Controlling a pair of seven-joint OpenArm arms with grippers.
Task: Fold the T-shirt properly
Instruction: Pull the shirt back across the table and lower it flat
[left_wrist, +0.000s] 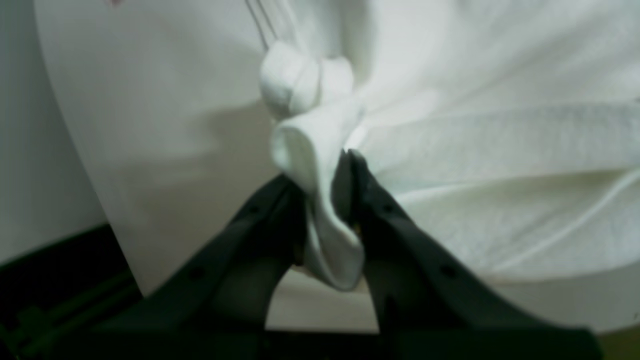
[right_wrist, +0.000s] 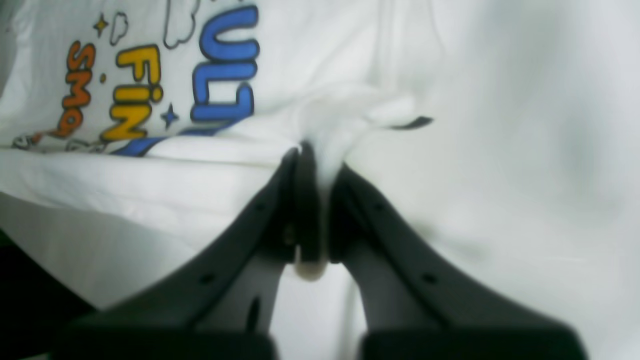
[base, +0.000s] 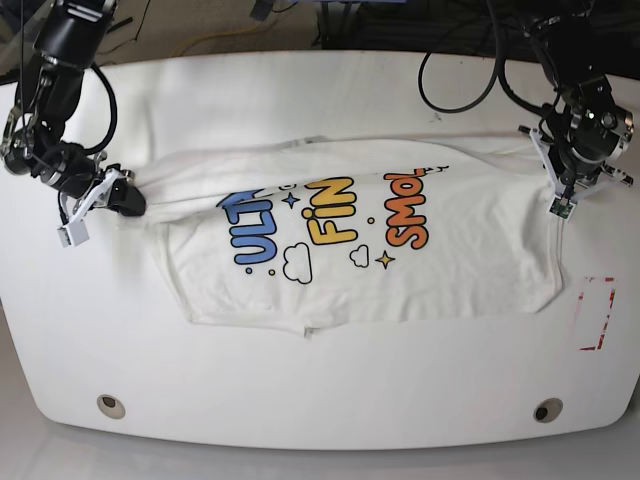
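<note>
Across the middle of the white table (base: 330, 400) we see the T-shirt (base: 470, 270) lying spread, print facing up, its upper part folded over; at the right edge of the base view our left gripper (left_wrist: 327, 172) is clenched on a bunched fold of the cloth. At the left edge our right gripper (right_wrist: 320, 165) is also clamped on the fabric, beside the blue letters.

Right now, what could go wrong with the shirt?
Each claw pinches just a small bunch of the T-shirt: the left claw and the right claw. That cloth might slip out. The shirt also looks stretched between them with a crooked top edge, so the fold could turn out uneven.
</note>
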